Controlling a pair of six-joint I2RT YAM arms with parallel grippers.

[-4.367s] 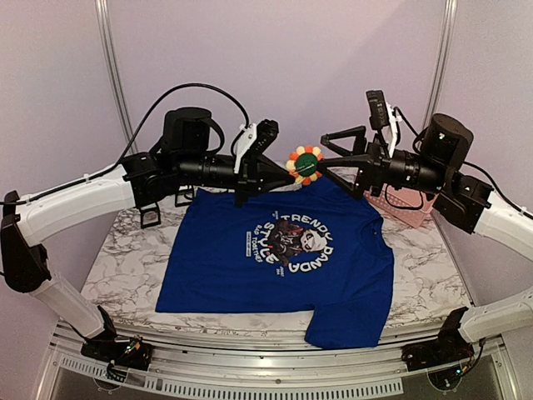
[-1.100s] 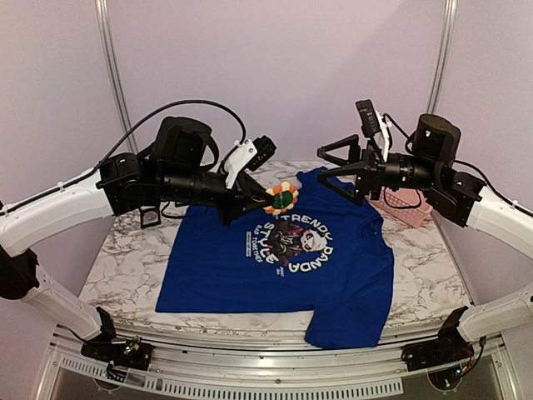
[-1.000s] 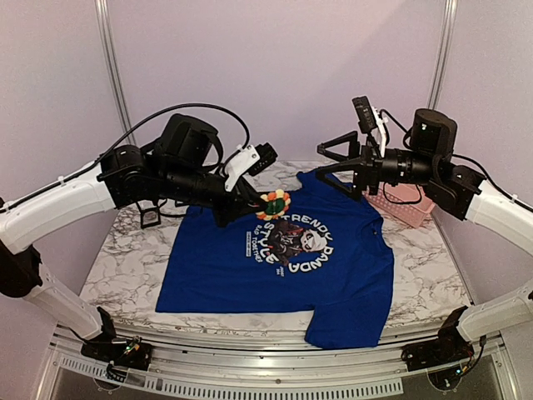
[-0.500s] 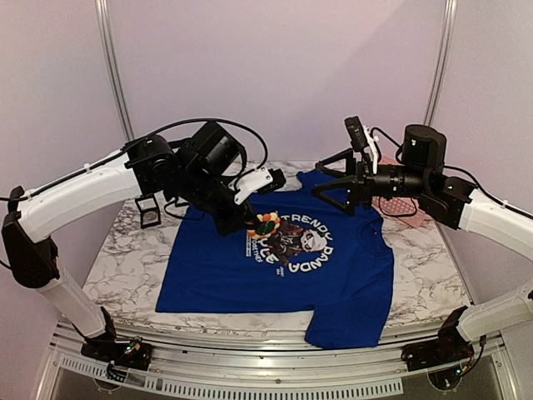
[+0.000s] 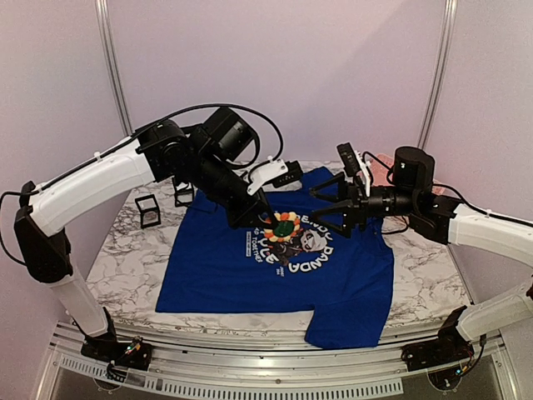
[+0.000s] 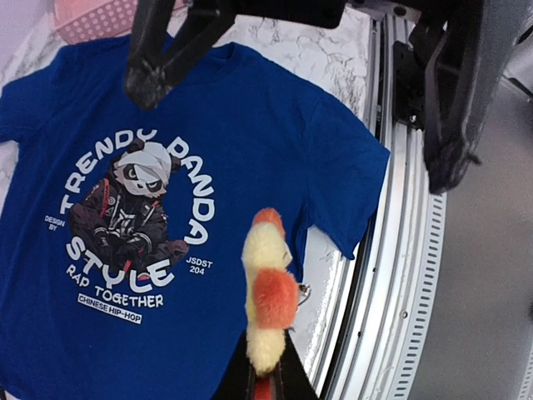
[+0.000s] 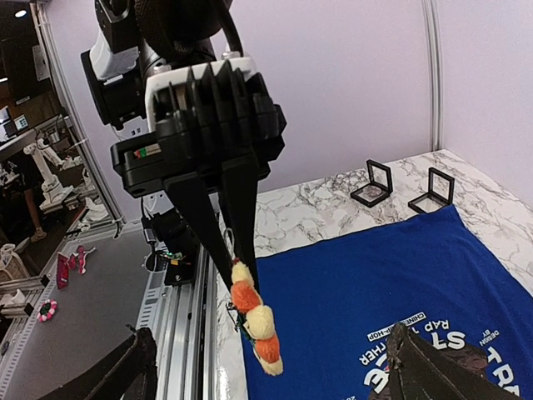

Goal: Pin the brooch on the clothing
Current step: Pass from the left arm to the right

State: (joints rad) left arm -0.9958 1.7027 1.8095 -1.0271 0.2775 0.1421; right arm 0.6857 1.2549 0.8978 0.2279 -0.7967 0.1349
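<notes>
Step in hand, by my reading: bringing open right end effector to brooch held up by left. Doing it well means approaching slowly, aiming at brooch, with right end effector closing on it high above tabletop.

Pose: left end effector pinching brooch by its edge at frame centre, hovering over print, not touching. Left arm reaching from upper left, wrist angling down. Right arm stretching in from right, fingers spread wide, gripping nothing.
</notes>
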